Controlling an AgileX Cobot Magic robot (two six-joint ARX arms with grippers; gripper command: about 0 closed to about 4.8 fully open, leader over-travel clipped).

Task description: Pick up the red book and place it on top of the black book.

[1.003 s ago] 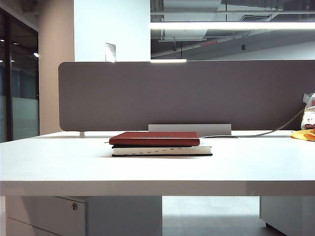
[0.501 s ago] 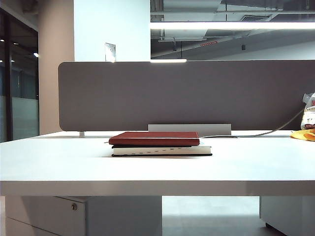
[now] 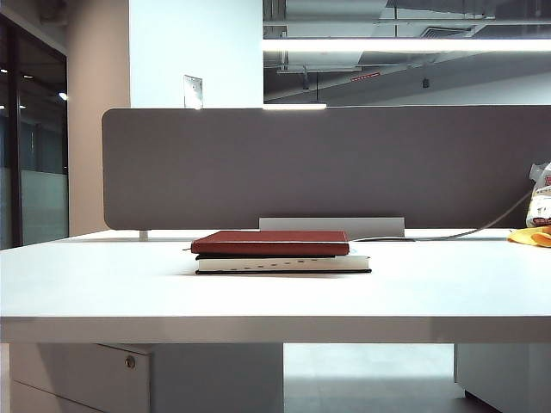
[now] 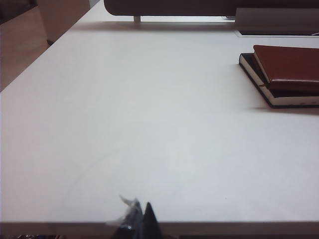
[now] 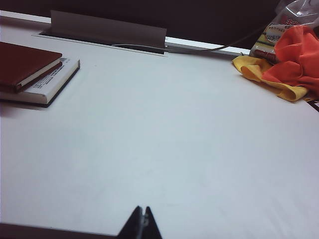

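The red book [image 3: 271,242] lies flat on top of the black book [image 3: 284,263] at the middle of the white table [image 3: 103,292]. In the left wrist view the red book [image 4: 289,62] covers most of the black book [image 4: 249,64], far off from my left gripper [image 4: 142,211], which hovers at the table's near edge with its tips together and nothing between them. In the right wrist view the red book [image 5: 25,62] and black book [image 5: 52,82] lie well away from my right gripper [image 5: 141,211], shut and empty. Neither gripper shows in the exterior view.
A grey partition [image 3: 327,163] closes the table's far side, with a raised cable flap [image 3: 331,225] behind the books. An orange and yellow cloth [image 5: 289,55] and a plastic packet [image 5: 279,32] sit at the far right corner, with a cable [image 5: 234,42] running to them.
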